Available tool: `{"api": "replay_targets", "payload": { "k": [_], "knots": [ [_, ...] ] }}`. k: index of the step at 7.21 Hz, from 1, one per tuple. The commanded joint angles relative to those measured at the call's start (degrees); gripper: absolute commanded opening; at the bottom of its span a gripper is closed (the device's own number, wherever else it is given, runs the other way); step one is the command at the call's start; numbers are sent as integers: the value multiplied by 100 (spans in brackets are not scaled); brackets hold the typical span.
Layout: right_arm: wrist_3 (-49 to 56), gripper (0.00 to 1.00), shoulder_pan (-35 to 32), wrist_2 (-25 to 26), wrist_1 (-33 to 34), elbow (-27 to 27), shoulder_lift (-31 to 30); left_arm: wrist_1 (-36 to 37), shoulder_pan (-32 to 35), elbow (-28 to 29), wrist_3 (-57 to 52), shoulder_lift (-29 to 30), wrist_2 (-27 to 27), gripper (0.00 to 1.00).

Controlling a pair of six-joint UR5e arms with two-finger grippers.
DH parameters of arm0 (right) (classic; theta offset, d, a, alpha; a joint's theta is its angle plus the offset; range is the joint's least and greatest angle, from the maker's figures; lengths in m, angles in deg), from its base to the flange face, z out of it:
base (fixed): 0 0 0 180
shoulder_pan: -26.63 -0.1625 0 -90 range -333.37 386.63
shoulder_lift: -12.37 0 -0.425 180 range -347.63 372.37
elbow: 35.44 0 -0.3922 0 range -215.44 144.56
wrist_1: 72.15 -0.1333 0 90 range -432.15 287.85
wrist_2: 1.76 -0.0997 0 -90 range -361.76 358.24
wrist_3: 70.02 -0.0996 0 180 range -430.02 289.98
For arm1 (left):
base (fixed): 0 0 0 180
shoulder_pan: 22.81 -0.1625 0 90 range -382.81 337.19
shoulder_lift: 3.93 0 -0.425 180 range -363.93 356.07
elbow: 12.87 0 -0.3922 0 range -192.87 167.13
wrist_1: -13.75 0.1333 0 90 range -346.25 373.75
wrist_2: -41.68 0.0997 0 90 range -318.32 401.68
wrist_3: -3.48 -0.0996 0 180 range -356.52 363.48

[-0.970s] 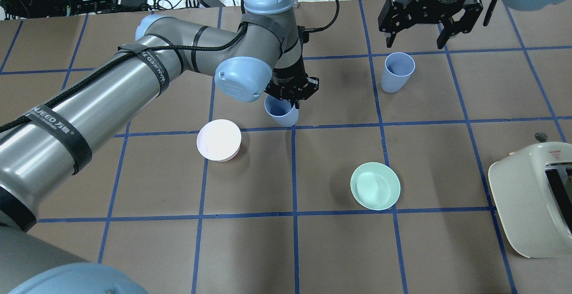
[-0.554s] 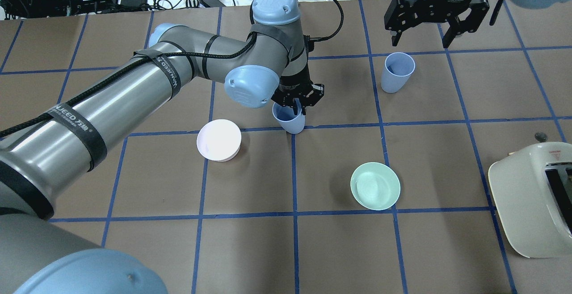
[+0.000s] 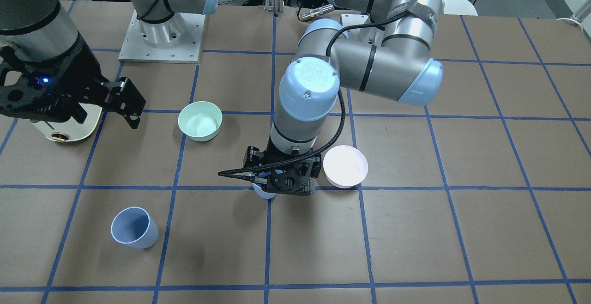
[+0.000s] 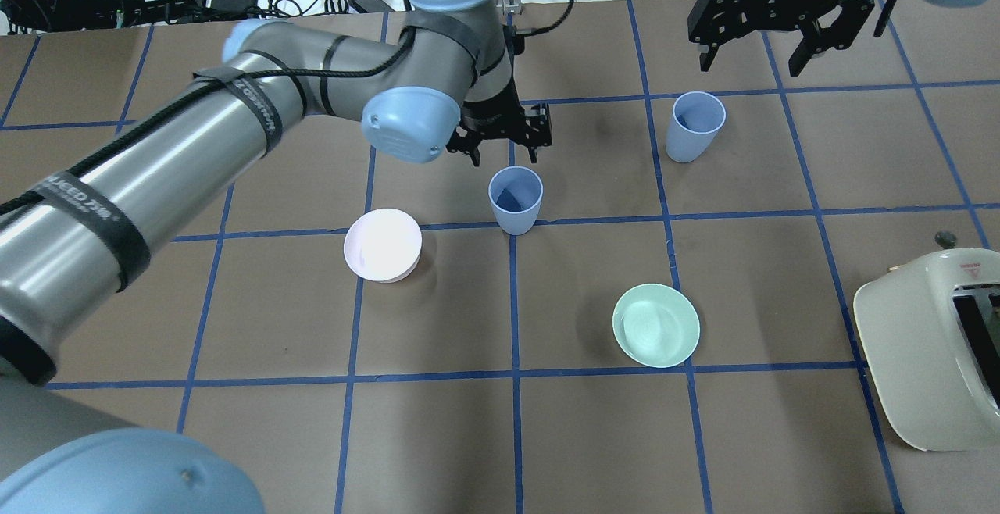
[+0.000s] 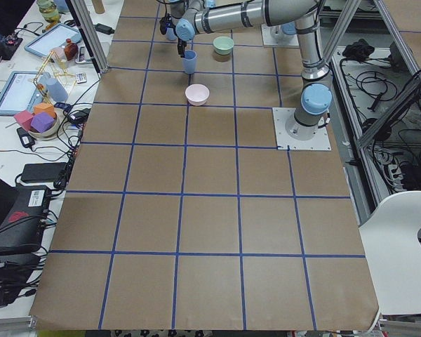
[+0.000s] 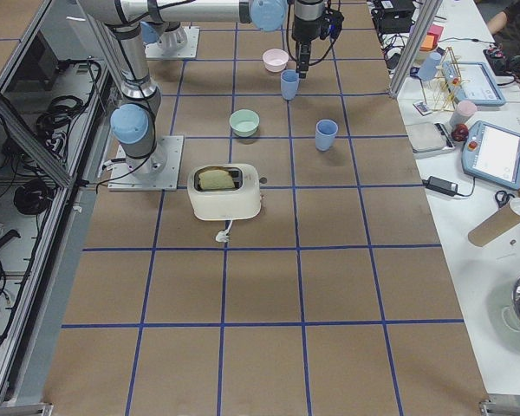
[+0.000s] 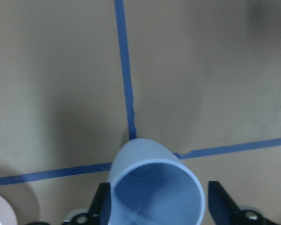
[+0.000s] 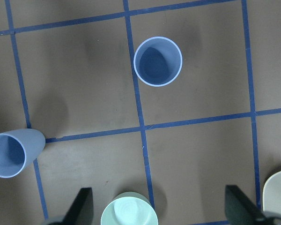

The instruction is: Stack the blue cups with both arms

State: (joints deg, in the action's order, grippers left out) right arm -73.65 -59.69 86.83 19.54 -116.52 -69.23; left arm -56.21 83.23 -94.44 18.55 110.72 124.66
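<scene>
While one blue cup (image 4: 515,200) stands upright on a crossing of blue tape lines (image 4: 594,219), the left gripper (image 4: 504,156) hangs above it, jaws spread wide and empty. The second blue cup (image 4: 694,126) stands well apart, with the right gripper (image 4: 751,67) above, also wide and empty. A pink bowl (image 4: 383,244) sits near the first cup, a mint-green bowl (image 4: 655,324) farther off.

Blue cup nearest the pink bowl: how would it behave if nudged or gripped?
The blue cup looks like thin plastic, so it is probably light and easily shoved. It stands upright on a base narrower than its rim, so a push up high would likely tip it. Its matte wall probably grips well.
</scene>
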Motion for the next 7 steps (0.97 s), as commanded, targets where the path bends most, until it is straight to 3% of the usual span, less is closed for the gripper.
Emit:
{"api": "replay_targets", "payload": {
  "k": [1,3,7],
  "knots": [
    [73,100,107,-18,313,248,441,-1583,-538,413,-188,-764,-2,100],
    [82,100,160,-18,472,766,1082,-2336,-952,379,-1161,-1652,85,100],
    [187,100,502,-26,771,900,1875,-2092,-1507,-315,-1525,-2350,305,100]
  ]
}}
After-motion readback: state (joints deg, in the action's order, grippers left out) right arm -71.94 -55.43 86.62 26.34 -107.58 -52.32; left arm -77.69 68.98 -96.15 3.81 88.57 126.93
